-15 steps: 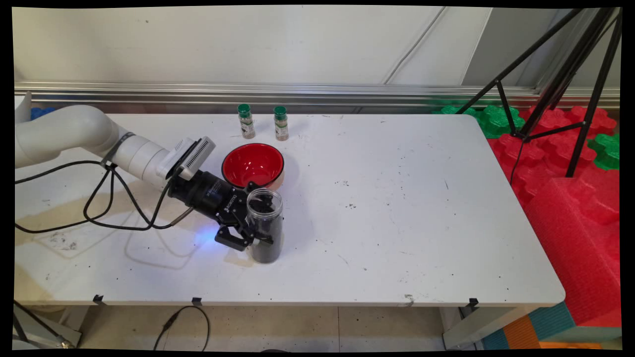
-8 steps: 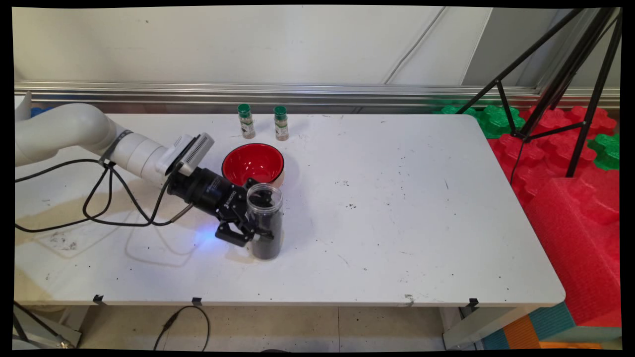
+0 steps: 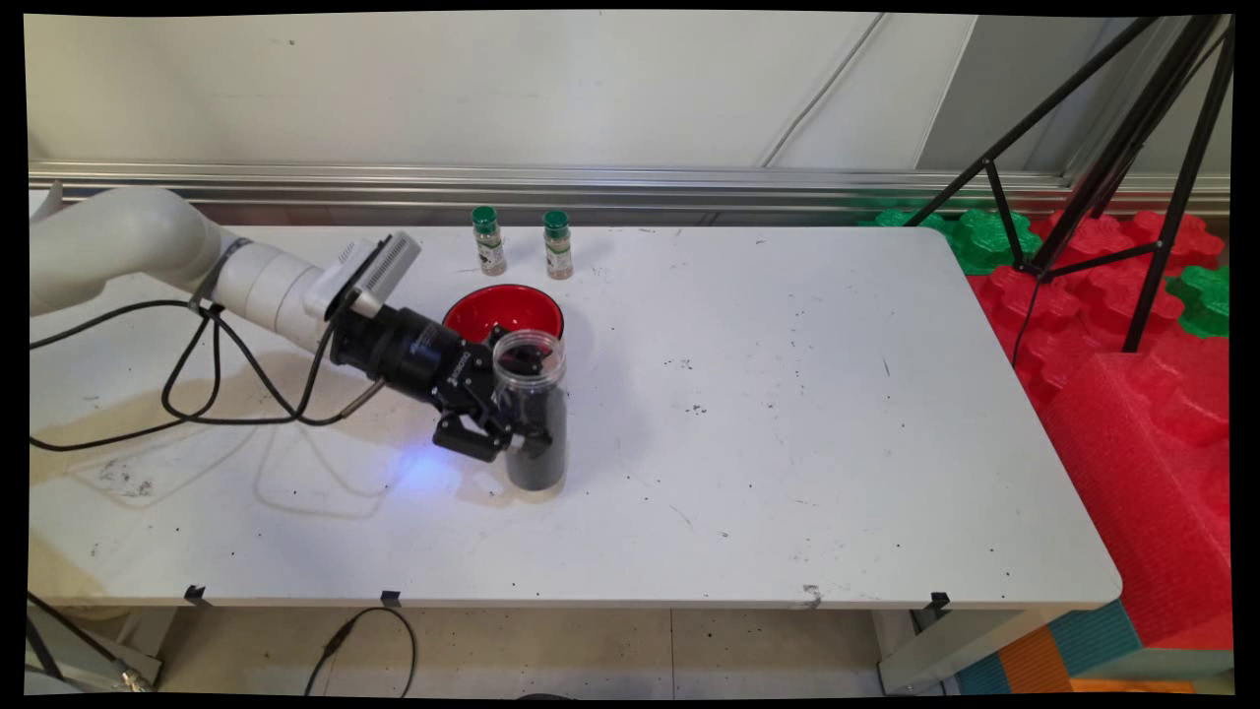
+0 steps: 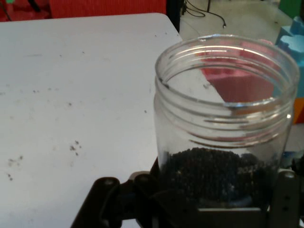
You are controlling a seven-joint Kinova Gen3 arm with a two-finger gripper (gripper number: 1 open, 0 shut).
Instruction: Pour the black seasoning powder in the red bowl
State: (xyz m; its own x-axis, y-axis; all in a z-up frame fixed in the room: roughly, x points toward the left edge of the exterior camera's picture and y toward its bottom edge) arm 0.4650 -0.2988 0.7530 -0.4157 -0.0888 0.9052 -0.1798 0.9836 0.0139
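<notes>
**Mia:** When you look at the white table (image 3: 787, 414), what is the black gripper (image 3: 512, 443) doing?

**Sam:** Its two fingers are closed tight on a clear jar (image 3: 533, 409). The jar has no lid. Its bottom half is full of tiny dark grains (image 4: 213, 166). It stands almost straight up, and I cannot tell if its bottom touches the table.

**Mia:** Where is the jar?

**Sam:** It is just in front of the red bowl (image 3: 497, 313) and hides a bit of the bowl's rim. Behind the bowl, near the table's far edge, stand two little bottles with green caps (image 3: 522, 241), side by side.

**Mia:** What is the table like?

**Sam:** It is white and a bit dirty. Small dark specks (image 3: 689, 379) lie to the right of the bowl. Pale brown marks (image 3: 118, 423) lie far to the left of the bowl, under the black cables (image 3: 197, 394) that hang from the arm.

**Mia:** And the room?

**Sam:** Behind the bowl and the table there is a pale wall (image 3: 492, 89) with a shiny metal rail (image 3: 591, 182) low down. Far to the right of the bowl, past the table's end, are red foam blocks (image 3: 1132, 414), some green ones (image 3: 975, 236), and a black tripod (image 3: 1112, 158).
</notes>
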